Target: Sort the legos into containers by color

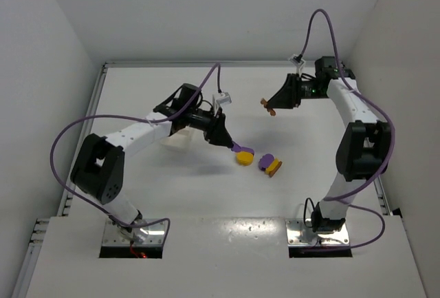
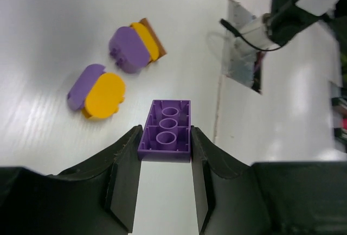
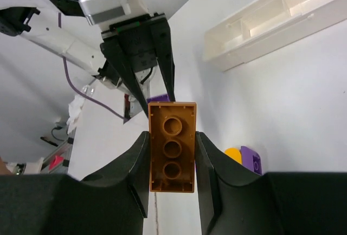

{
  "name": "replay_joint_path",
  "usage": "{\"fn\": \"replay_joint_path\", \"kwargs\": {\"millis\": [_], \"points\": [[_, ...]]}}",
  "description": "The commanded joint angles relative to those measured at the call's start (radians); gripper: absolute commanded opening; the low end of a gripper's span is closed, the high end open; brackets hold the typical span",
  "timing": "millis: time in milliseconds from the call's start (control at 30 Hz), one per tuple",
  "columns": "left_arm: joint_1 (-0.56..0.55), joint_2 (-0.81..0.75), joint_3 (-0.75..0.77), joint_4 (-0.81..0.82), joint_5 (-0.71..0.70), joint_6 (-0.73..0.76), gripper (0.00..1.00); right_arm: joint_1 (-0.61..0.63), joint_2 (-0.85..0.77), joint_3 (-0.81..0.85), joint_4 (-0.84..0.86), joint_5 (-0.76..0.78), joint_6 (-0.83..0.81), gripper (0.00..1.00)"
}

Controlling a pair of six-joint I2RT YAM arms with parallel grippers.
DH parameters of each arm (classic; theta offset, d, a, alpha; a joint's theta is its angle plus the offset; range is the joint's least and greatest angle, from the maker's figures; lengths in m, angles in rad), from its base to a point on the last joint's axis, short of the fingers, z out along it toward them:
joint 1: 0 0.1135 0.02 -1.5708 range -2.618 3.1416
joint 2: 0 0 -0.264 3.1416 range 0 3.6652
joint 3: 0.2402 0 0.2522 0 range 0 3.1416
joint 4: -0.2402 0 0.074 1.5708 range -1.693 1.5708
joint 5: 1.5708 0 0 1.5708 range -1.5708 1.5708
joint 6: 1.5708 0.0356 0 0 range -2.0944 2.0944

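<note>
The left gripper (image 2: 165, 141) is pinching a purple brick (image 2: 168, 116) by its long sides. The two dark fingers (image 2: 126, 162) are pressed in on the brick, and its hollow underside faces the wrist camera. From above, that gripper (image 1: 232, 144) hangs well above the middle of the table (image 1: 172, 201), and the purple brick (image 1: 238, 147) shows just beside the loose pieces there. The brick is well clear of the tabletop.

The right gripper (image 3: 172, 144) is clamped the same way on a brown-orange brick (image 3: 172, 137), hollow side up, with one finger on each long side. In the overhead view this gripper (image 1: 270, 109) is held further back and to the right, well apart from the pile, with the brown-orange brick (image 1: 268, 105) at its tip.

On the table lie two small clusters. One is a yellow and purple pair (image 1: 245, 157), the yellow piece lying against the purple one. Just to its right is a mixed heap (image 1: 270, 164) of purple, yellow and brown-orange pieces packed together.

The white tray (image 1: 177, 143) rests behind the left arm (image 1: 144, 131), which hides most of it from above. The right wrist view shows the tray (image 3: 255, 42) more fully, lying long and low-walled with dividers across it, well apart from both held bricks.
</note>
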Motion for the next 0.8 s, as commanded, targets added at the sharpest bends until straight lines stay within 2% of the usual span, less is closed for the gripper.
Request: {"fn": "replay_joint_path", "kwargs": {"millis": [0, 33, 133, 167, 233, 267, 300, 433, 600, 767], "points": [[-0.008, -0.135, -0.018, -0.043, -0.155, 0.083, 0.08, 0.003, -0.062, -0.010, 0.004, -0.067, -0.054, 0.03], [-0.008, -0.207, -0.036, -0.052, -0.313, 0.094, 0.08, 0.003, -0.077, -0.032, 0.004, -0.029, -0.054, 0.03], [-0.008, -0.318, -0.110, -0.061, -0.584, 0.083, 0.08, 0.003, -0.102, -0.053, 0.026, 0.037, -0.054, 0.03], [-0.008, -0.374, -0.125, -0.077, -0.759, 0.083, 0.08, 0.003, -0.102, -0.054, 0.035, 0.049, -0.039, 0.03], [-0.008, -0.404, -0.139, -0.114, -0.912, 0.083, 0.08, 0.013, -0.111, -0.064, 0.089, 0.071, 0.007, 0.03], [-0.008, -0.404, -0.139, -0.164, -1.041, 0.099, 0.08, 0.013, -0.111, -0.075, 0.119, 0.071, 0.041, 0.03], [0.002, -0.394, -0.139, -0.190, -1.096, 0.108, 0.07, 0.013, -0.120, -0.092, 0.191, 0.094, 0.112, 0.03], [0.050, -0.354, -0.139, -0.285, -1.200, 0.157, 0.07, 0.024, -0.130, -0.142, 0.343, 0.151, 0.272, 0.03], [0.070, -0.302, -0.159, -0.286, -1.227, 0.168, 0.07, 0.044, -0.130, -0.142, 0.365, 0.226, 0.338, 0.03], [0.116, -0.220, -0.136, -0.307, -1.217, 0.159, 0.08, 0.044, -0.130, -0.142, 0.365, 0.249, 0.339, 0.03]]}}
